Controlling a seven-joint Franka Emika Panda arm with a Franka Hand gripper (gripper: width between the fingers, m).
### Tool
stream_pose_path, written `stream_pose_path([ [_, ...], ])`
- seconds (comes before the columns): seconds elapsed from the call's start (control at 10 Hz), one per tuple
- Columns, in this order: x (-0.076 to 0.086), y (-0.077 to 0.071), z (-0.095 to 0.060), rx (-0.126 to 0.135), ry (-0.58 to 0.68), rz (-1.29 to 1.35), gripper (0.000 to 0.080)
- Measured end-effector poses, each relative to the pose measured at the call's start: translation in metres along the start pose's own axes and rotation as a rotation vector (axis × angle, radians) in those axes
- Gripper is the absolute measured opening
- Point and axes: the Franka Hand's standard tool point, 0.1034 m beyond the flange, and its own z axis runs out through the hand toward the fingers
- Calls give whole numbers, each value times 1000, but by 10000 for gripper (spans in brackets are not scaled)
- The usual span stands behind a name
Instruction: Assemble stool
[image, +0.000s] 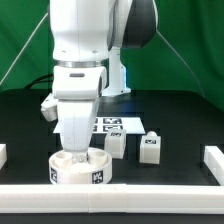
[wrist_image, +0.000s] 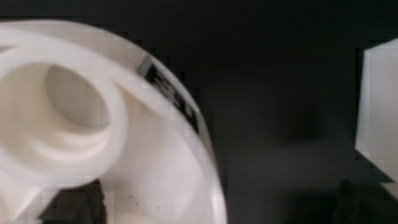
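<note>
The seat (image: 85, 173) by the front edge of the desk (image: 185, 128) looks light, stiff and slick, best pinched across its rim; the gripper (image: 78, 151) is not pinching it.

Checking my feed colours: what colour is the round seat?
White seat, black-and-white tags on its side; clearest in exterior view.

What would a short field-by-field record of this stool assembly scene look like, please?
seat: round white plastic disc seat, at the front of the black table, towards the exterior view's left
gripper: gripper lowered onto the seat's top; open
first leg: small white blocky leg, lying on its side, apart from the seat
second leg: matching white blocky leg, further to the exterior view's right
marker board: flat white marker board, behind the legs
</note>
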Motion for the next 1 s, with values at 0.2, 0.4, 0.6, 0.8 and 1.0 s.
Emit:
stream_pose_path([
  [0.2, 0, 0, 0, 1, 0, 0, 535],
  [0.4, 0, 0, 0, 1, 0, 1, 216],
  [0.6, 0, 0, 1, 1, 0, 1, 86],
  [0.8, 0, 0, 0, -1, 0, 1, 29],
  [1.0, 0, 0, 0, -1, 0, 1, 29],
])
